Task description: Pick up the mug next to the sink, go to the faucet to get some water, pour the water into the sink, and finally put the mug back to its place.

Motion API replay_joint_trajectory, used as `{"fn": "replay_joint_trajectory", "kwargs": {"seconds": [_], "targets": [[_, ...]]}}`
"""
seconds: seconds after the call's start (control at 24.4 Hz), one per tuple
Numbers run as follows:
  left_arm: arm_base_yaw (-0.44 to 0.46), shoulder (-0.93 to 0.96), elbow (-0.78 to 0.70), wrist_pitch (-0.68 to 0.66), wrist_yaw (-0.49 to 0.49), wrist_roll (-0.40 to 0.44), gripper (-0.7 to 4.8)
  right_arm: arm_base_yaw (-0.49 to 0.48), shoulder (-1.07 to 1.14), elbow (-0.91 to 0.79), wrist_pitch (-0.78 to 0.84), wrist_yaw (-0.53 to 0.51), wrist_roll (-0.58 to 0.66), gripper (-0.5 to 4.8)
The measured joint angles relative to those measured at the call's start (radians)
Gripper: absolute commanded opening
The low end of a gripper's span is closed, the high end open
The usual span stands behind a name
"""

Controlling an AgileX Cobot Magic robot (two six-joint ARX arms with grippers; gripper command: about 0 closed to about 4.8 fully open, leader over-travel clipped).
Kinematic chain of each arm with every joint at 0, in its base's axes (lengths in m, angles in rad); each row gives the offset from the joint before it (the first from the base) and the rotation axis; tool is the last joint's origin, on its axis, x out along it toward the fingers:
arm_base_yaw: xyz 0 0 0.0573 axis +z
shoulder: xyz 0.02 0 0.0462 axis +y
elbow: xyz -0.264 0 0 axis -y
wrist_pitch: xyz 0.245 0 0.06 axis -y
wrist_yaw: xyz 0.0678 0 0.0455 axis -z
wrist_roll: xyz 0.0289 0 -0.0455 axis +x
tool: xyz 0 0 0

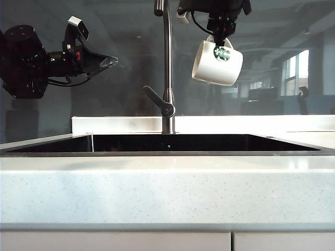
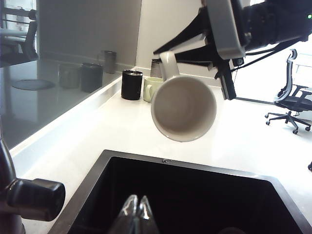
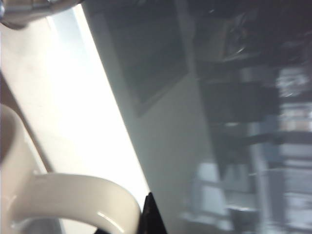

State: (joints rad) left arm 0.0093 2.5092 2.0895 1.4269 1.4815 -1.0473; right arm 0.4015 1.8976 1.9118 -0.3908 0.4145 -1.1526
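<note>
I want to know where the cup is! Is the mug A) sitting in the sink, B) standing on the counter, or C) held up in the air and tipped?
C: the right hand holds the mug by its handle, tilted, high above the sink.

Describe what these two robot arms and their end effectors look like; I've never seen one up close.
Both arms are black with loose black cables. The left end effector tapers into slim dark fingers with clear, glassy tips, and carries a small grey-white camera block plus red and green lights. The right end effector is black with a whitish block beside it.
</note>
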Motion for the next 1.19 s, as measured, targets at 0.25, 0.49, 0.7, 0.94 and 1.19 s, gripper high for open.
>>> {"fn": "replay_joint_trajectory", "kwargs": {"seconds": [0.25,0.49,0.7,0.94,1.19], "targets": [[0.0,0.0,0.001,0.0,0.0,-0.001,-0.04,-0.085,0.0,0.0,-0.097,-0.209,0.345,-0.09],[0.0,0.0,0.001,0.0,0.0,-0.001,-0.04,-0.232,0.0,0.0,-0.105,-0.521,0.651,-0.09],[0.0,0.0,0.001,0.0,0.0,-0.001,-0.04,-0.327,-0.001,-0.008,-0.09,-0.709,0.793,-0.09],[0.0,0.0,0.0,0.0,0.0,-0.001,-0.04,-0.416,-0.008,-0.097,0.017,-0.862,0.895,-0.09],[0.0,0.0,0.0,0.0,0.001,-0.002,-0.04,-0.469,-0.072,-0.415,0.385,-0.922,0.999,-0.09]]}}
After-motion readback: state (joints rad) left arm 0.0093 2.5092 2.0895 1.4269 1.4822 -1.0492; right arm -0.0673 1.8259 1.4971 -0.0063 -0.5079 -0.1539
